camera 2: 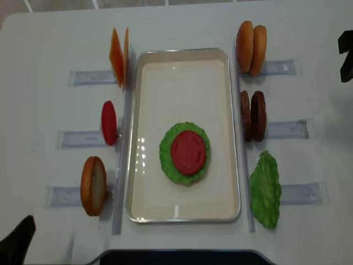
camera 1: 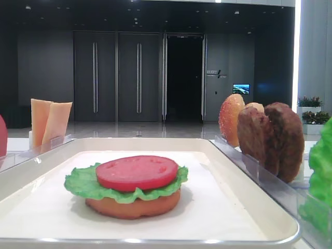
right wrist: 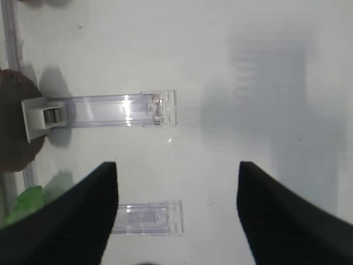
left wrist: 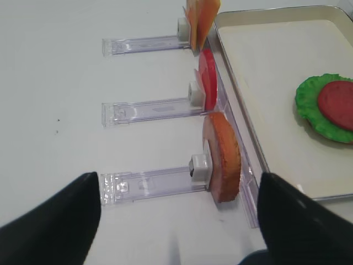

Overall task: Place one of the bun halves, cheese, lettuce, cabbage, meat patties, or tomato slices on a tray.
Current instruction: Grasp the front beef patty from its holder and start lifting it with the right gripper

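White table (camera 2: 182,22) held our tray (camera 2: 182,216) with stacked tomato (camera 2: 188,152); both our grippers (right wrist: 177,212) (left wrist: 179,221) gaped wide, empty

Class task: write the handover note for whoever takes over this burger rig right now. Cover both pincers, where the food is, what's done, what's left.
Left pincer: open, empty, over the table by the left racks.
Right pincer: open, empty, over the right racks.
Tray: bun half, lettuce, tomato slice stacked.
Racks: cheese, tomato, bun left; buns, meat patties, lettuce leaf right.
Left: probably a patty next.
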You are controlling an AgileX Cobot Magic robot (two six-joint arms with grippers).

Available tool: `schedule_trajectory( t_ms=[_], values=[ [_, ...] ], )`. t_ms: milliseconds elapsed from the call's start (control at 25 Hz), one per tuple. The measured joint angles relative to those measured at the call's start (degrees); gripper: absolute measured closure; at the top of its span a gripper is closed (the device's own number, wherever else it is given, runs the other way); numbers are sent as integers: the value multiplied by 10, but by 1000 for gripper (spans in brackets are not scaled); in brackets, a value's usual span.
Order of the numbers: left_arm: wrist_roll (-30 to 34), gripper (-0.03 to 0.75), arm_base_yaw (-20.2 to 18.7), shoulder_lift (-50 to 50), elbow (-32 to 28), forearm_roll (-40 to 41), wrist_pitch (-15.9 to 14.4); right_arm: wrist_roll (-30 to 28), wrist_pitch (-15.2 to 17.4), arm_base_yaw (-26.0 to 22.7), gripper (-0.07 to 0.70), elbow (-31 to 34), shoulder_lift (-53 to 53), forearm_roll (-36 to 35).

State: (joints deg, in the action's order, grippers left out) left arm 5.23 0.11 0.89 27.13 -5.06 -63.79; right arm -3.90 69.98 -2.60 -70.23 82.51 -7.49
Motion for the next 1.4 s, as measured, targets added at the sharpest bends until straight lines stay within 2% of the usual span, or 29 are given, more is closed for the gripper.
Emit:
schedule_trajectory(
  t_ms=[240, 440, 600, 760, 1000, 1160, 1400],
  values=[
    [0, 24, 0, 0, 0, 0, 0, 46, 0, 28, 161, 0, 0, 2],
    [0, 24, 0, 0, 0, -1, 0, 91, 0, 93, 161, 0, 0, 2],
    [0, 24, 0, 0, 0, -1, 0, 148, -1, 152, 161, 0, 0, 4],
    [0, 24, 0, 0, 0, -1, 0, 198, -22, 215, 161, 0, 0, 6],
    [0, 24, 0, 0, 0, -1, 0, 241, -40, 293, 147, 0, 0, 16],
    [0, 24, 0, 0, 0, -1, 0, 286, -58, 321, 145, -6, 11, 21],
    [0, 24, 0, 0, 0, -1, 0, 300, -66, 361, 145, -53, 81, 22]
  ],
)
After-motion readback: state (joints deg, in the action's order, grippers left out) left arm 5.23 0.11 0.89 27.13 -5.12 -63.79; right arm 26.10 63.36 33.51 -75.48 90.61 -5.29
